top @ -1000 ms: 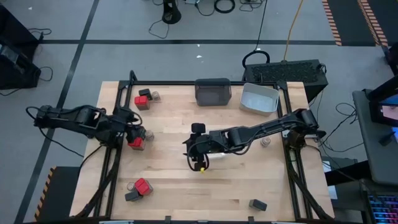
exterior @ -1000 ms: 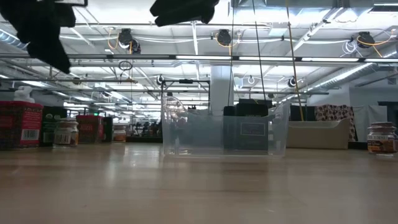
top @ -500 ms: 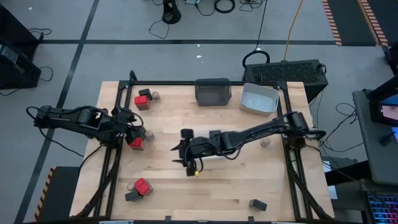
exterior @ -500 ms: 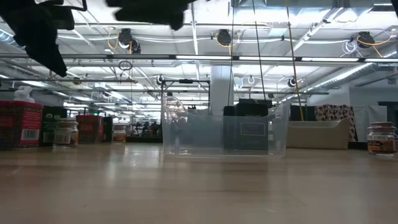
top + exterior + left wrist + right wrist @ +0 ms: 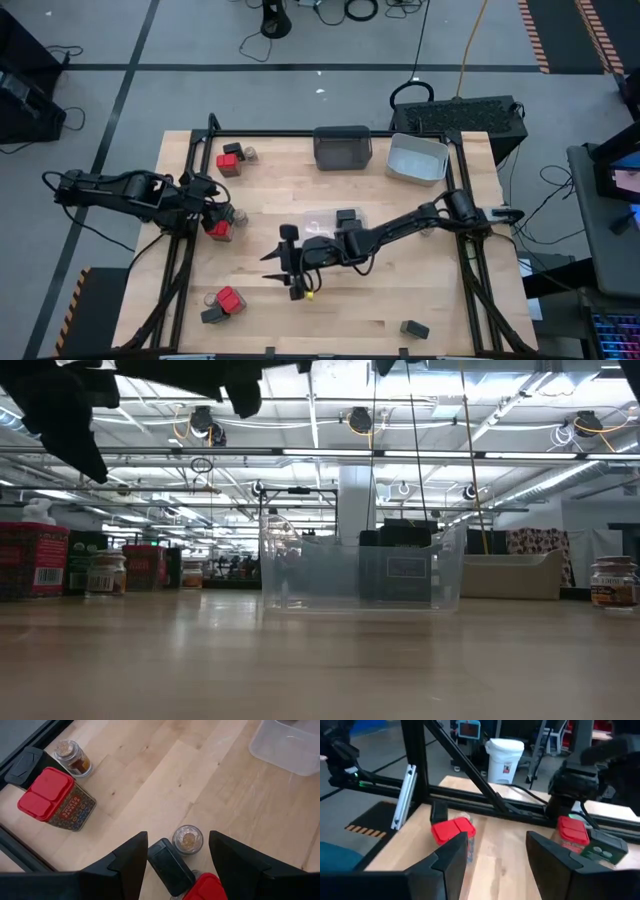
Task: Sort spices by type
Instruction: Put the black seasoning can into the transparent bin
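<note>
My left gripper (image 5: 214, 214) hovers open over a cluster at the table's left: a dark box (image 5: 170, 872), a round jar (image 5: 187, 840) and a red-topped box (image 5: 219, 231). Its fingers touch none of them. My right gripper (image 5: 275, 262) is open above the table's middle, pointing almost level toward the left edge. Ahead of it a red-topped box (image 5: 452, 832) and a dark box (image 5: 438, 811) stand near the front left corner. A clear bin (image 5: 322, 218) holds two dark boxes (image 5: 348, 215). Another red-topped box (image 5: 52, 800), a jar (image 5: 72, 757) and a dark box (image 5: 25, 767) stand at the far left.
A dark grey bin (image 5: 342, 147) and a light grey bin (image 5: 417, 158) stand at the far edge. A lone jar (image 5: 427, 230) is at the right, and a dark box (image 5: 414, 328) lies near the front right. A black frame (image 5: 190, 170) borders the table.
My right gripper has gone toward the table's left and near edges and come lower, tipping from a downward slant to nearly level. It has left the space above the clear bin, which now shows with the two dark boxes inside.
</note>
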